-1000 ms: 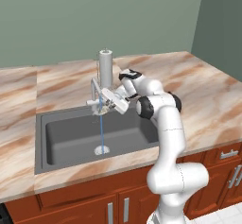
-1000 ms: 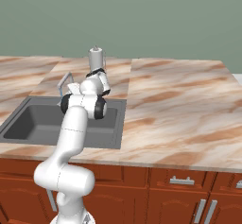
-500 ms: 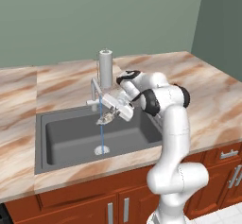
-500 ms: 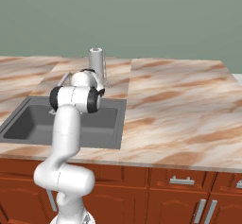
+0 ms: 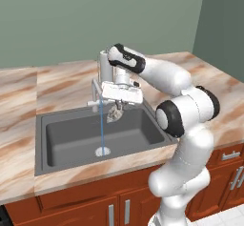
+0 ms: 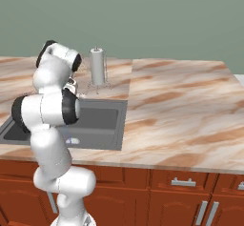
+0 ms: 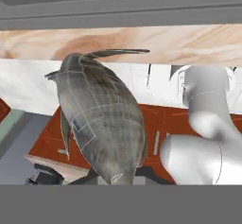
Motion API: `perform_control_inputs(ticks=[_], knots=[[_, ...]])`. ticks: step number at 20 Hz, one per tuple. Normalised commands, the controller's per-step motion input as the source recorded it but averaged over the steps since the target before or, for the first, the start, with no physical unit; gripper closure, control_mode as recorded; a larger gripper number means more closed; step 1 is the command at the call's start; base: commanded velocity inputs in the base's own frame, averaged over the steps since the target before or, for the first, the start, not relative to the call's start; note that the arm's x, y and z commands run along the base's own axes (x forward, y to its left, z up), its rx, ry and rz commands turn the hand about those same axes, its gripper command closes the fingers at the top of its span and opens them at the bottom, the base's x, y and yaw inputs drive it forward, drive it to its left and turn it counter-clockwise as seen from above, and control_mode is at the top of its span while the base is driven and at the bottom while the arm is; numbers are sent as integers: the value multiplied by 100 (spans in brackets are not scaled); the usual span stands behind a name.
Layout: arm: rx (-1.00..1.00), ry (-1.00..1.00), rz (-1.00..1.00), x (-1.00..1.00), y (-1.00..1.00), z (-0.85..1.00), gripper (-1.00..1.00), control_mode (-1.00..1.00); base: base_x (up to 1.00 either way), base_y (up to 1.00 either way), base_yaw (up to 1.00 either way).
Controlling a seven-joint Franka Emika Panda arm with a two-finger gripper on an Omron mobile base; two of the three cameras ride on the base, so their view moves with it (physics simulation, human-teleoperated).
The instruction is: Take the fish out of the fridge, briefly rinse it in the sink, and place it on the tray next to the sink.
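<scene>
Rinsing slim grey-silver fish (image 5: 115,112) beside thin water stream over dark grey sink basin (image 5: 71,139); gripper (image 5: 117,107) jaws clamped on fish. Next: carry to tray.

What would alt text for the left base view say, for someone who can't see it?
A white robot arm holds a small grey fish in its shut gripper over a dark grey sink, right beside a thin stream of water falling from the silver faucet. Marbled brown countertop surrounds the sink.
</scene>
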Motion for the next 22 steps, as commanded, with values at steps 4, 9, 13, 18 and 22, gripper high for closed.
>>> perform_control_inputs(ticks=[4,9,13,18,22], knots=[[-32,-76,24,-92,-23,70,100,-100,0,0,0],[-8,-77,14,-93,-28,20,100,-100,0,0,0],[15,-41,0,-87,-32,-41,100,-100,0,0,0],[14,-26,0,-32,-6,-5,100,-100,0,0,0],[9,-12,0,-39,0,0,100,100,-45,18,0]])
